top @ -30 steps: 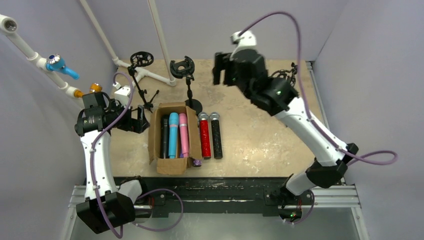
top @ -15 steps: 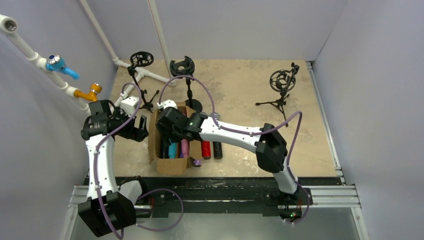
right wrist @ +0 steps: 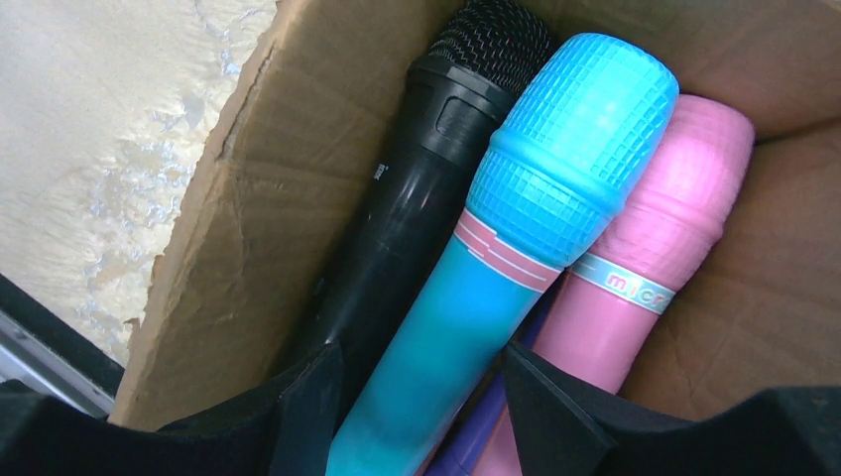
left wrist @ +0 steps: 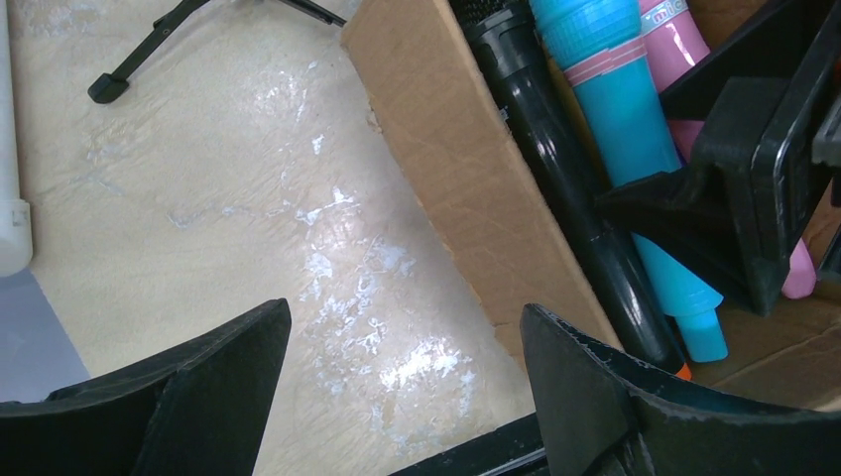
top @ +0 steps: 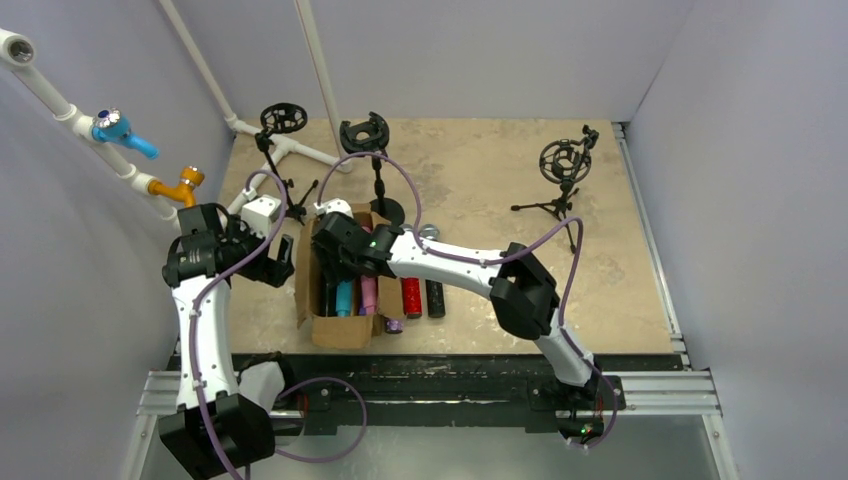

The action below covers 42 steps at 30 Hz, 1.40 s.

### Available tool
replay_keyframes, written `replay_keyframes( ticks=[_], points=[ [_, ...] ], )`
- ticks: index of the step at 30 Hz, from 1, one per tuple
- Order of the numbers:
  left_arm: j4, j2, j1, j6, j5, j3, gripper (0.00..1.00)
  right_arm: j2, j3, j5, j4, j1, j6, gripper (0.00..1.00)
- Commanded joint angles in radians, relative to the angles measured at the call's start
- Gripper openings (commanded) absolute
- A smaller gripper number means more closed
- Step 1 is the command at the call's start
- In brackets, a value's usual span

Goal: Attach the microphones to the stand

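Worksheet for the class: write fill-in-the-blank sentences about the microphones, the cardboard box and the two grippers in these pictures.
The right gripper straddles the blue microphone, which lies ___ the black microphone and pink microphone. The red microphone lies not ___ the cardboard box but beside it. The left gripper has its jaws ___.
Missing words: between; inside; open.

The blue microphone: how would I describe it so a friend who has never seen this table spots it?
Find the cardboard box near the front edge of the table. Inside, the blue microphone lies between a black microphone and a pink microphone. Only it is turquoise, with a pink band below its head.
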Motion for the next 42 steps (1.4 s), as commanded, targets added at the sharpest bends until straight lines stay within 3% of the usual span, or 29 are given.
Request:
replay_keyframes(
  ticks=[1, 7, 14, 22, 27, 36, 42],
  points=[
    [0.021, -0.024, -0.006, 0.038, -0.018, -0.012, 0.86, 0.015, 0.008, -0.007, 0.062, -0.005, 0.027, 0.63],
    [0.018, -0.037, -0.006, 0.037, -0.014, -0.017, 0.86, 0.007, 0.007, -0.020, 0.089, -0.006, 0.045, 0.56],
    [0.027, -0.043, -0.007, 0.019, -0.019, -0.023, 0.86, -0.073, -0.015, -0.079, 0.150, -0.012, 0.033, 0.19],
    [0.030, -0.030, -0.006, 0.012, -0.015, -0.040, 0.85, -0.262, -0.009, -0.117, 0.131, -0.044, -0.005, 0.01],
    [-0.014, -0.008, -0.006, 0.062, 0.009, 0.001, 0.87, -0.401, -0.094, -0.078, 0.117, -0.062, -0.007, 0.00],
    [-0.093, 0.081, -0.006, 0.158, 0.116, 0.055, 1.00, -0.774, -0.621, -0.026, 0.150, -0.283, 0.034, 0.00],
    [-0.066, 0.132, -0.034, 0.032, 0.165, 0.102, 1.00, -0.865, -0.914, -0.021, 0.251, -0.377, 0.058, 0.00]
  ],
)
